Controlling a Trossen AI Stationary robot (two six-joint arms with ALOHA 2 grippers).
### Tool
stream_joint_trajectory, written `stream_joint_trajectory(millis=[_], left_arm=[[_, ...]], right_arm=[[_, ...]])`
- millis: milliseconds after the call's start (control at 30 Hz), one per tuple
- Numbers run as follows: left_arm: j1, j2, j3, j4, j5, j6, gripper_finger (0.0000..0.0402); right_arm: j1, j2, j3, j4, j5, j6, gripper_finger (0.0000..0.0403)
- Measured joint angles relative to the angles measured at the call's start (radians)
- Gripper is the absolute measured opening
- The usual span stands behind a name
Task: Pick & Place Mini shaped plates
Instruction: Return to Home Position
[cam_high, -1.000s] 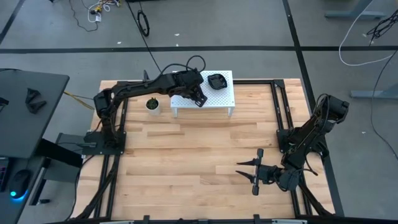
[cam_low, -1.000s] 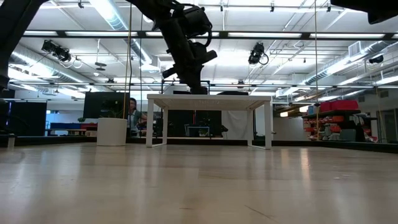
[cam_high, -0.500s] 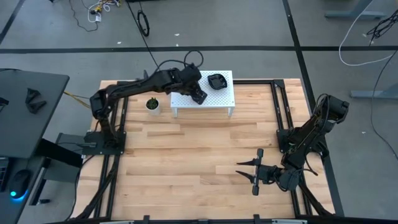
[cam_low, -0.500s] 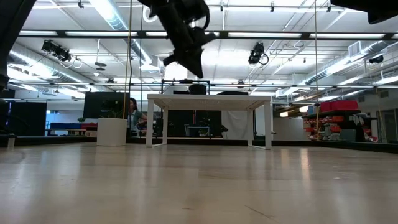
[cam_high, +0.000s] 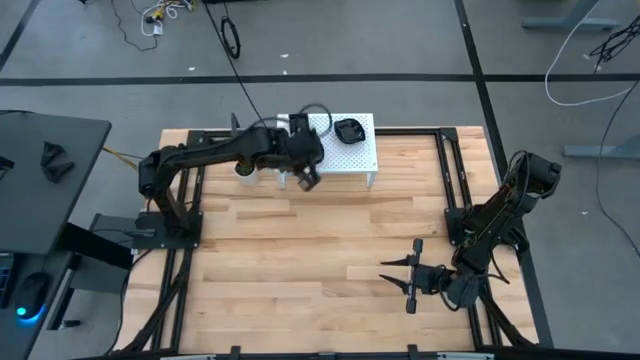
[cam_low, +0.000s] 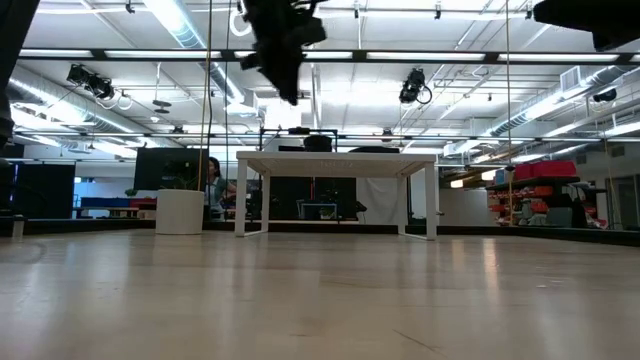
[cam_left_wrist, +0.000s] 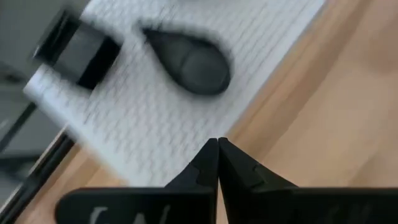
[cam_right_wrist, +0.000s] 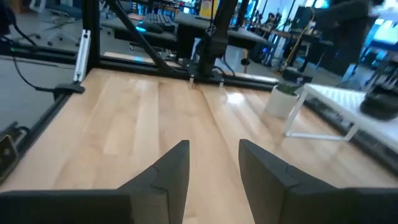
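Return-to-home step, as judged: black mini shaped plates (cam_high: 348, 130) sit apart on the white perforated stand (cam_high: 360, 155) at upper centre; the left hand (cam_high: 308, 178), closed and empty, hangs raised just beside it and next needs folding toward its base at left, while the right hand (cam_high: 393, 276) waits open at lower right.

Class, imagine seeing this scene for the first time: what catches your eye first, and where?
A few black plates sit apart on the white stand at the far edge of the table. The left gripper, shut, hangs just in front of the stand; the right gripper, open, waits near the right edge.

Blurred separate plates (cam_left_wrist: 191, 60) (count unclear).
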Motion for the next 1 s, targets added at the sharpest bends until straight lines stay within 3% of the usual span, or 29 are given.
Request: stream_joint_trajectory(millis=[133,267,400,533,667,733,833,1000], left_arm=[[-0.054,-0.018,-0.098,-0.023,-0.032,-0.048,0.0011],[-0.132,-0.088,-0.314,0.145,0.041,-0.070,0.0008],[-0.246,-0.159,-0.555,0.473,0.087,-0.169,0.0004],[-0.390,-0.182,-0.757,0.920,0.052,-0.227,0.0011],[-0.517,-0.156,-0.918,1.392,-0.046,-0.179,0.0018],[-0.563,-0.140,-0.971,1.530,-0.111,-0.152,0.0019],[-0.608,-0.137,-1.016,1.594,-0.193,-0.145,0.0020],[-0.632,-0.138,-1.024,1.595,-0.264,-0.148,0.0020]], right_arm=[[0.000,0.000,0.000,-0.072,-0.023,0.117,0.0141],[-0.015,-0.009,0.000,-0.191,-0.199,0.261,0.0141],[-0.079,-0.048,0.000,-0.282,-0.421,0.317,0.0136],[-0.192,-0.148,-0.027,-0.255,-0.633,0.181,0.0114],[-0.350,-0.349,-0.105,-0.236,-0.743,0.103,0.0082],[-0.425,-0.488,-0.154,-0.248,-0.761,0.079,0.0065],[-0.515,-0.678,-0.198,-0.284,-0.826,0.051,0.0044],[-0.690,-1.021,-0.206,-0.562,-0.949,0.028,0.0017]])
